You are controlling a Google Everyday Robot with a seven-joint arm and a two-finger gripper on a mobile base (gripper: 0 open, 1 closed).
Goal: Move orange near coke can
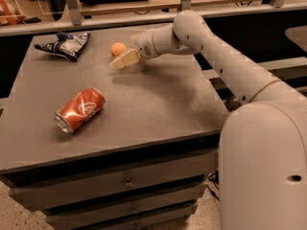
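The orange [117,49] is a small pale-orange fruit resting at the back middle of the grey table [158,109]. The coke can [79,110] lies on its side at the front left, silver end toward the front left. My gripper [120,62] reaches in from the right on the white arm [216,51]. Its cream fingers [125,59] sit just in front and to the right of the orange, close to it and low over the table. The can is well apart from the orange and the gripper.
A dark blue and white foil bag [64,44] lies at the back left corner. A shelf rail [144,18] runs behind the table. Drawers [120,181] are under the front edge. The robot's white body [264,166] fills the lower right.
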